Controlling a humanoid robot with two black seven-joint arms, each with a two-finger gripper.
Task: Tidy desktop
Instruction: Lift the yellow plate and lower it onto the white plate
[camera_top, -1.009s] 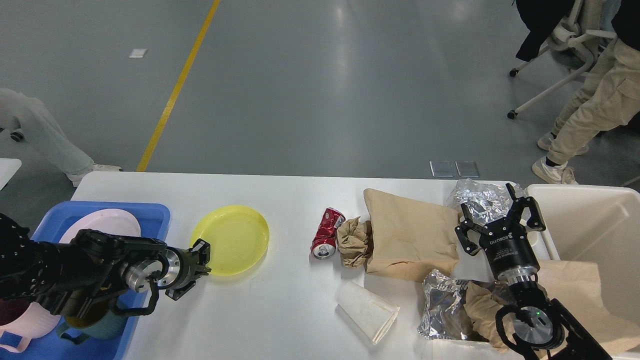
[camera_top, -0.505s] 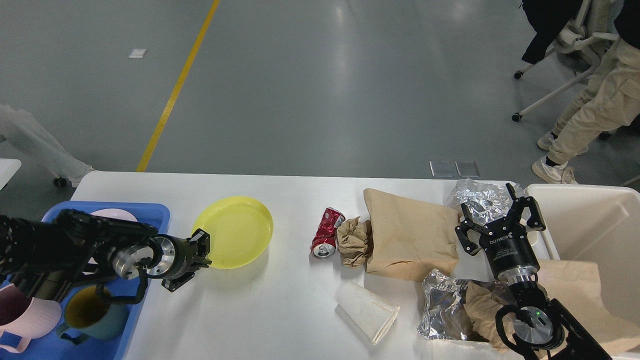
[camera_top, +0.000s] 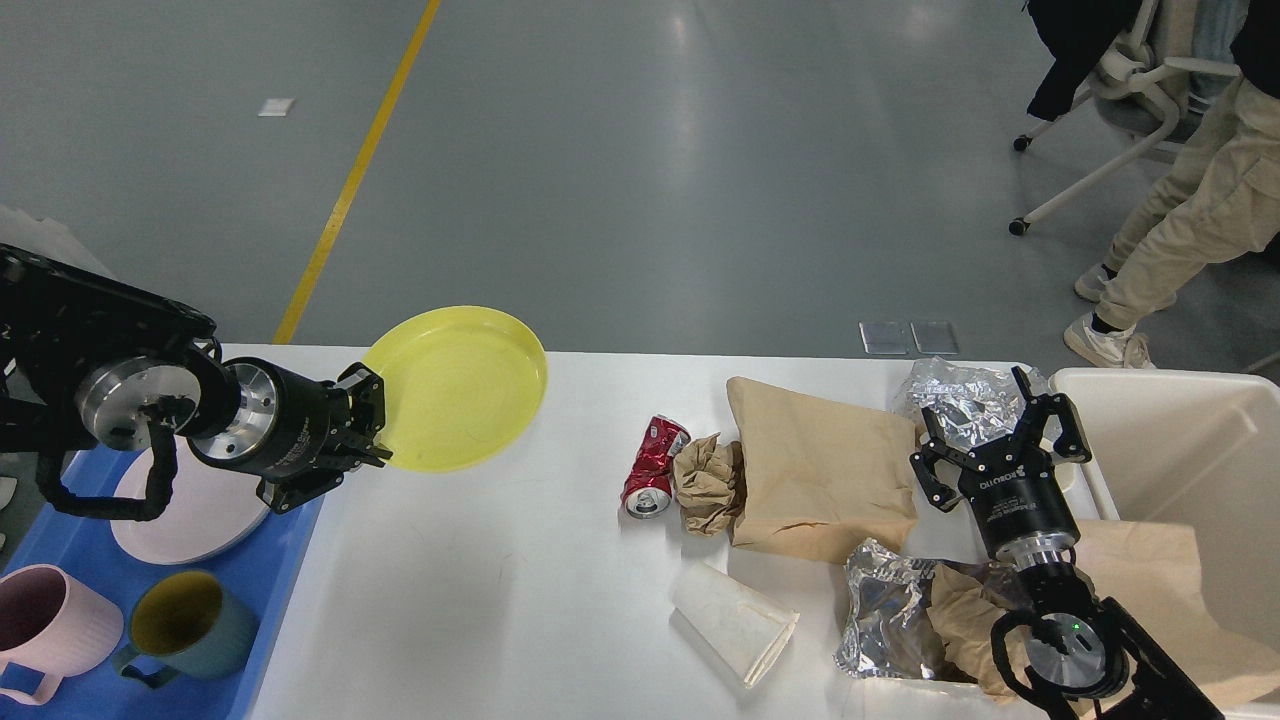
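The white desktop (camera_top: 520, 590) spans the lower view. My left gripper (camera_top: 372, 432) is shut on the near-left rim of a yellow plate (camera_top: 460, 385), holding it tilted in the air above the desktop's left part. My right gripper (camera_top: 995, 418) hangs open over the right side, above crumpled foil (camera_top: 958, 392) and beside a brown paper bag (camera_top: 815, 470), with nothing between its fingers. A crushed red can (camera_top: 652, 465) lies next to a crumpled brown paper (camera_top: 708, 482). A flattened white paper cup (camera_top: 735, 620) lies near the front.
A blue tray (camera_top: 280, 560) at the left holds a pink plate (camera_top: 190, 505), a pink mug (camera_top: 50, 620) and a teal mug (camera_top: 185, 625). A cream bin (camera_top: 1190, 450) stands at the right. More foil (camera_top: 885, 620) and paper lie by my right arm. A person stands at the far right.
My left gripper has lifted the yellow plate off the desktop, raising it up and back and tilting it. The right arm has not moved.
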